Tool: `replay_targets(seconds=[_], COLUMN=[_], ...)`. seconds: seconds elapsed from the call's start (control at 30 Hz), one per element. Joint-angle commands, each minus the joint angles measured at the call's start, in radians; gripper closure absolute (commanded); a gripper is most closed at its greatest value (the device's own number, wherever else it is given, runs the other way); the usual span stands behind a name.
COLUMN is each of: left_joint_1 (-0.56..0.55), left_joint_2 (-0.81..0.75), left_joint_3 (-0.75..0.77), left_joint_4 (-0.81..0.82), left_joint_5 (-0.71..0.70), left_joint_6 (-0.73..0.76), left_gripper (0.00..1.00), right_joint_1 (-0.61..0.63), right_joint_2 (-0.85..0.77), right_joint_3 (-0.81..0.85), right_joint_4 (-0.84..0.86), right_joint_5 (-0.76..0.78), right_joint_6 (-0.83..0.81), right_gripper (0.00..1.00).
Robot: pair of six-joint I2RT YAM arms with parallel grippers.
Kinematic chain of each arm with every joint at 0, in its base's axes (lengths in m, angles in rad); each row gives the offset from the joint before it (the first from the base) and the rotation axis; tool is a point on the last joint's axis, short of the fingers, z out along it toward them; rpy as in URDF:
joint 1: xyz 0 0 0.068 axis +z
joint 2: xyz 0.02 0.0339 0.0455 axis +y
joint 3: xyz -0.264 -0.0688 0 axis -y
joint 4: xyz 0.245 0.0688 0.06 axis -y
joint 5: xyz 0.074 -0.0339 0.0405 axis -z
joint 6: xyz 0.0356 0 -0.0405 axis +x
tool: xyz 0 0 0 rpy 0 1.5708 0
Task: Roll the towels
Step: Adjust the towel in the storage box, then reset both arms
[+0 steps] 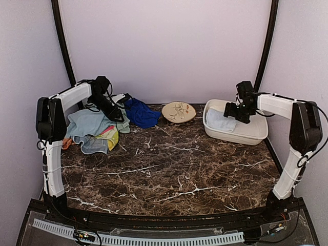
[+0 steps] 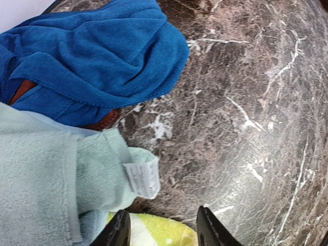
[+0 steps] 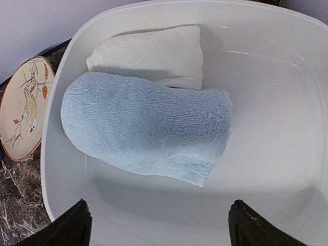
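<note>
left hand (image 2: 161,221) hung spread and empty right by the pale green towel (image 2: 46,169), so that arm was way nearer. right hand (image 3: 159,211) gaped empty over the tub (image 3: 287,102).

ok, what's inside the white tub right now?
Two towels: a light blue towel, and a cream-white towel behind it, its near edge covered by the blue one. The tub floor beneath both is hidden.

The marbled table (image 1: 174,174) carries heaped towels (image 1: 95,130) back left, a blue towel (image 1: 141,113) beside them, a plate (image 1: 178,111) mid-back, a tub (image 1: 251,134) back right.
</note>
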Motion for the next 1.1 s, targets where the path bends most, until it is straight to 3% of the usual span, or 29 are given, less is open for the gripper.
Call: replay_targets(seconds=[0.0, 0.17, 0.2, 0.23, 0.27, 0.47, 0.6, 0.7, 0.83, 0.97, 1.07], left_joint_1=[0.044, 0.12, 0.134, 0.142, 0.153, 0.182, 0.182, 0.185, 0.185, 0.186, 0.186], left_joint_2=[-0.168, -0.384, -0.422, -0.46, -0.489, -0.578, -0.611, -0.593, -0.606, -0.619, -0.656], left_joint_3=[-0.127, -0.459, -0.56, -0.629, -0.701, -0.995, -1.242, -1.284, -1.464, -1.498, -1.605], left_joint_4=[0.197, 0.609, 0.702, 0.788, 0.863, 1.086, 1.381, 1.396, 1.702, 1.765, 1.923], left_joint_5=[-0.096, -0.247, -0.332, -0.414, -0.466, -0.297, -0.254, -0.256, -0.275, -0.366, -0.4], left_joint_6=[-0.128, -0.274, -0.303, -0.344, -0.374, -0.375, -0.389, -0.411, -0.451, -0.496, -0.509], left_gripper=[0.52, 0.49, 0.36, 0.13, 0.03, 0.01, 0.01, 0.01, 0.01, 0.01, 0.01], right_joint_1=[0.015, 0.058, 0.06, 0.061, 0.062, 0.062, 0.062, 0.06, 0.052, 0.039, 0.012], right_joint_2=[-0.141, -0.369, -0.413, -0.466, -0.516, -0.755, -0.788, -0.78, -0.76, -0.698, -0.615], right_joint_3=[-0.092, -0.337, -0.391, -0.459, -0.537, -1.003, -1.081, -1.096, -1.135, -1.164, -1.185], right_joint_4=[0.086, 0.304, 0.367, 0.435, 0.522, 1.141, 1.115, 1.094, 1.208, 1.37, 1.488], right_joint_5=[0.039, 0.11, 0.117, 0.117, 0.117, 0.235, 0.411, 0.491, 0.544, 0.555, 0.543], right_joint_6=[-0.019, -0.076, -0.085, -0.085, -0.085, -0.154, -0.149, -0.164, -0.217, -0.31, -0.32], right_gripper=[0.0, 0.0, 0.0, 0.0, 0.0, 0.0, 0.0, 0.0, 0.0, 0.0, 0.0])
